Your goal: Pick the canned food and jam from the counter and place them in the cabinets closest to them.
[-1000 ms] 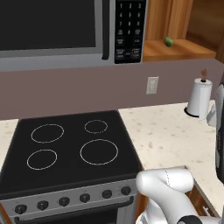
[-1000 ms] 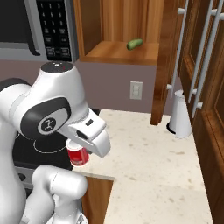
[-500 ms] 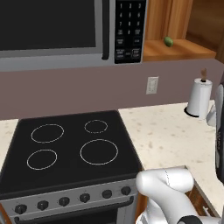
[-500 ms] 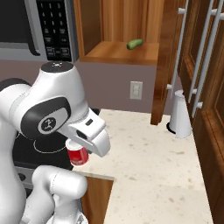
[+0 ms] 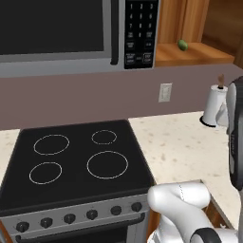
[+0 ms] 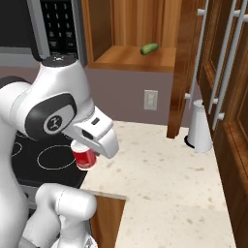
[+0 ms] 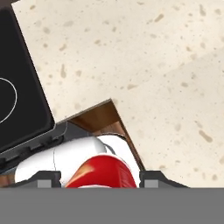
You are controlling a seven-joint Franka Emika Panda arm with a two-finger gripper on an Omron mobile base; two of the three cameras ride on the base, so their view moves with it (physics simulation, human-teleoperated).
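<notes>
The arm has risen somewhat since the earlier frames: the red can (image 6: pixel 85 156) under the hand now hangs higher than before, above the near edge of the surface (image 6: pixel 160 179) by the stove (image 5: pixel 71 166). The base views have not shifted. The pincer (image 7: pixel 101 177) is clamped on the can, whose red body shows between the two dark tips in the hand view. I take this as the upward part of the carry: the can is lifted and secure, but the move toward the cabinet (image 6: pixel 135 53) is yet to be made. Its open shelf, with a small green item (image 6: pixel 149 48) lying on it, sits up and to the right of the can, well apart. The can looks glossy, red, with a pale top rim, held roughly upright.
</notes>
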